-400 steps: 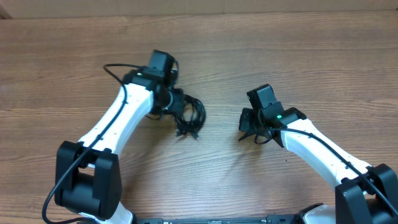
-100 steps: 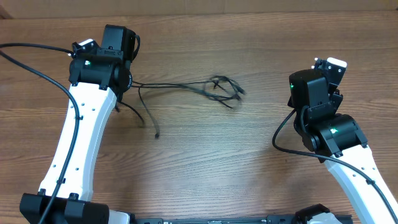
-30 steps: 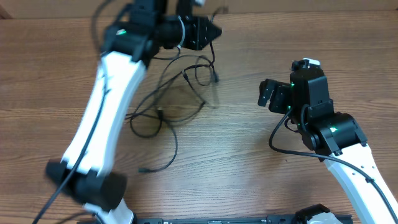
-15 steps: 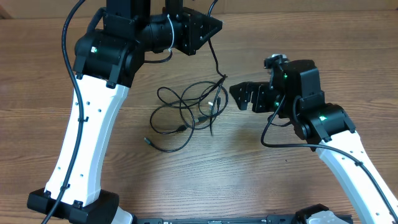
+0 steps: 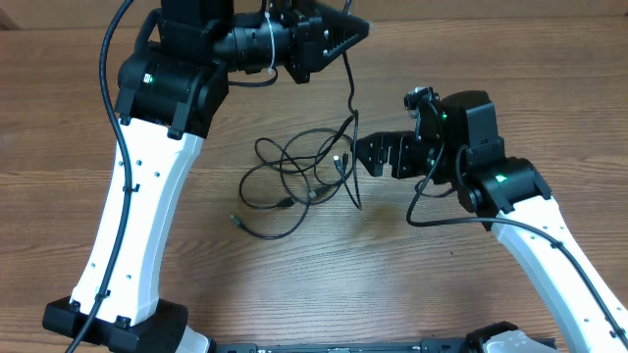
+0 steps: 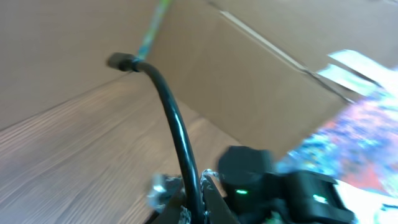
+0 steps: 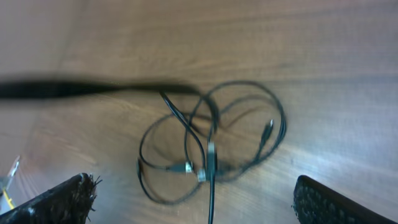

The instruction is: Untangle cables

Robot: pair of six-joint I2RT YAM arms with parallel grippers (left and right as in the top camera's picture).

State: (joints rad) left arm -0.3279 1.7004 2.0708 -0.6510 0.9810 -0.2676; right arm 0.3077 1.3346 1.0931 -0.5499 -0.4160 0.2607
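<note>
The cables (image 5: 294,181) lie as loose black loops with small plugs in the middle of the wooden table (image 5: 461,284). One cable strand (image 5: 351,118) hangs taut from my raised left gripper (image 5: 355,34), which is shut on it. In the left wrist view that cable (image 6: 174,124) rises from between the closed jaws of the left gripper (image 6: 194,204). My right gripper (image 5: 368,157) stands open just right of the hanging strand. Through the right wrist camera the cables (image 7: 211,137) sit ahead of the open right gripper (image 7: 196,208), and a strand (image 7: 210,186) passes between its fingers (image 7: 62,199).
A cardboard wall (image 6: 261,68) stands beyond the table's far edge. The left arm's white links (image 5: 147,196) cross the table's left side, the right arm (image 5: 549,245) the right side. Thick arm cables (image 5: 113,59) loop near the left arm.
My right gripper has moved left, close to the hanging strand. The left gripper shifted slightly right with the cable, and the loops on the table slid a little.
</note>
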